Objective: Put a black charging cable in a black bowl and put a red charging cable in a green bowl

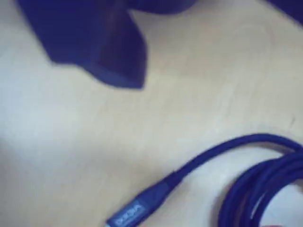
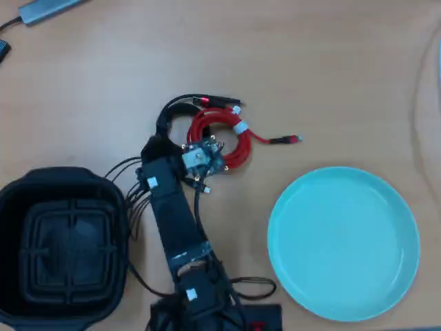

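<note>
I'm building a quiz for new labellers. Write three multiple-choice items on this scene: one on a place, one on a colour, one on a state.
1. Where does the bright red coiled cable lie?
A in a black square bowl
B on the wooden table
C in a round dish

2. What colour is the round shallow dish?
A turquoise
B yellow
C white

3. The deep black square bowl is:
A empty
B holding a cable
C overturned

Key: 1 B, wood shows around the coil; 2 A, pale turquoise-green all over; 3 A, its ribbed floor is bare.
</note>
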